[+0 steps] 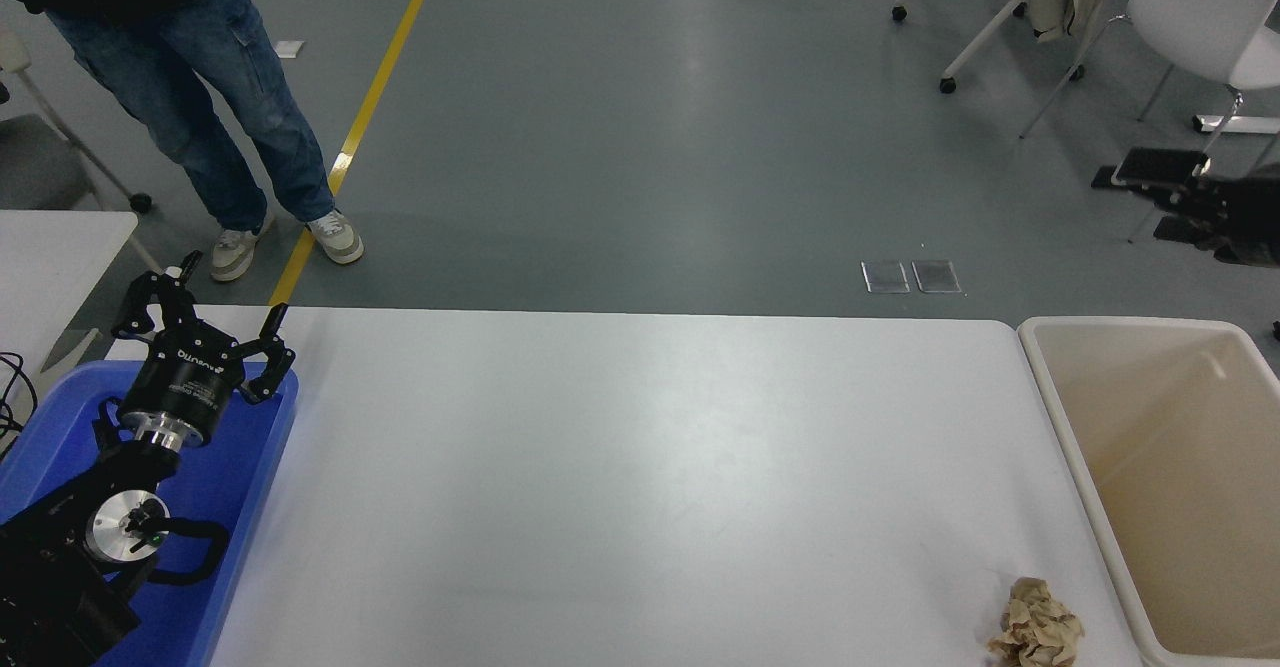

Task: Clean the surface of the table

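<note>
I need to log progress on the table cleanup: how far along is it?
Nearly done: the table surface is bare except one crumpled brown paper wad near its right edge, beside the beige bin. Nothing is in hand: the right gripper is blurred above the floor, and the left gripper is open over the blue bin.
</note>
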